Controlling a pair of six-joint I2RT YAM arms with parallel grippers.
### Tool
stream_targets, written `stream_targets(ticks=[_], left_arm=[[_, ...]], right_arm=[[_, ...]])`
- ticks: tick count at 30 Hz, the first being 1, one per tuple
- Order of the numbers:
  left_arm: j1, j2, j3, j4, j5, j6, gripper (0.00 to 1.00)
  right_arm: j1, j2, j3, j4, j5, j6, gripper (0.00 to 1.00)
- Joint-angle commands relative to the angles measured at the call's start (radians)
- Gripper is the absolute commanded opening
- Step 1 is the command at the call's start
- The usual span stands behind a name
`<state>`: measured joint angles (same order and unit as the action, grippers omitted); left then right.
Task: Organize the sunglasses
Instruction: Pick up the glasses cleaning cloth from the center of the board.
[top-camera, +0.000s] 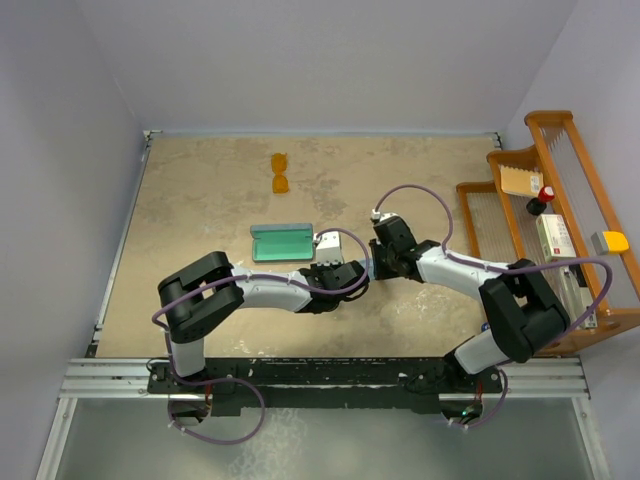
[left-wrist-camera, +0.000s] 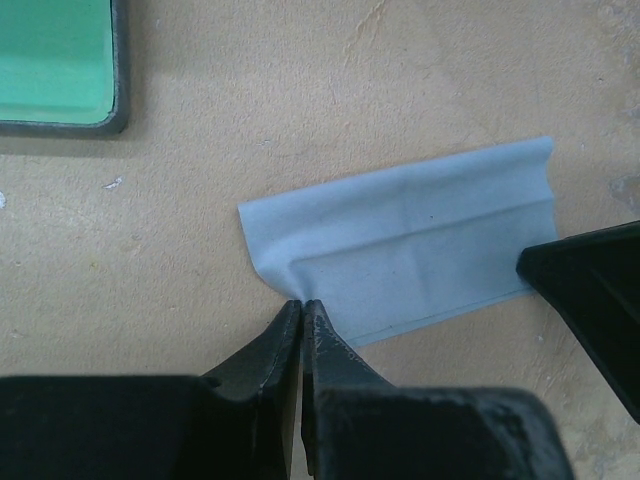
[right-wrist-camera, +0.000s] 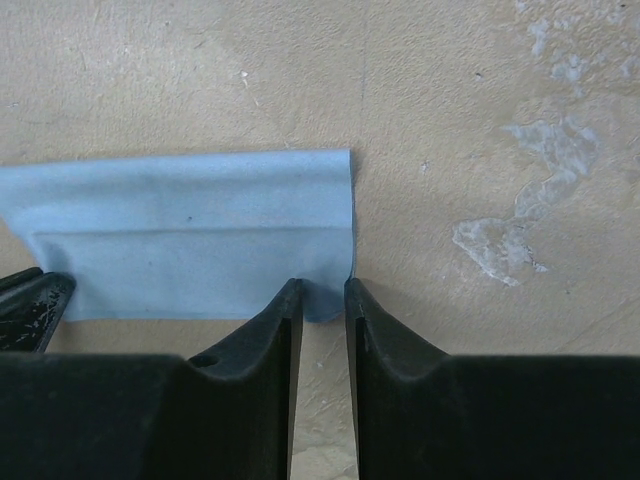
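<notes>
Pale blue folded cloth (left-wrist-camera: 400, 240) lay near-centre, our left gripper (left-wrist-camera: 301, 308) pinching its corner and right gripper (right-wrist-camera: 322, 292) slightly spread astride the opposite one, so we judged an even lift wisest, thin-framed amber-lensed sunglasses (top-camera: 281, 173) lying far back.

The sunglasses (top-camera: 281, 173) are a small pair with see-through orange lenses and a thin frame. They lie flat on the table (top-camera: 200, 210) near its far edge, a little left of centre, the two lenses lined up one behind the other from near to far.
</notes>
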<state>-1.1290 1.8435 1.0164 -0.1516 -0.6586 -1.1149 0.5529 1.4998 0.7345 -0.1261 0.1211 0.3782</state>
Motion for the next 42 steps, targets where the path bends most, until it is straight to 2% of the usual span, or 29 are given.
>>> stream_targets(ticks=[1,10,16,21,42], left_arm=[[-0.005,-0.006,-0.021,-0.017,0.042,0.005,0.00],[-0.005,-0.010,-0.027,-0.016,0.040,0.003,0.00],[-0.005,-0.011,-0.026,-0.016,0.039,0.003,0.00],[-0.005,-0.007,-0.023,-0.021,0.030,0.011,0.00],[-0.005,-0.071,0.050,-0.110,-0.047,0.083,0.00]], right_arm=[[0.017,0.010,0.023,0.005,0.017,0.000,0.25],[0.036,0.013,0.019,0.005,0.026,0.011,0.23],[0.038,0.006,0.018,0.005,0.036,0.014,0.14],[0.038,0.002,0.017,0.008,0.033,0.013,0.00],[0.051,-0.084,0.100,-0.023,0.005,0.035,0.00]])
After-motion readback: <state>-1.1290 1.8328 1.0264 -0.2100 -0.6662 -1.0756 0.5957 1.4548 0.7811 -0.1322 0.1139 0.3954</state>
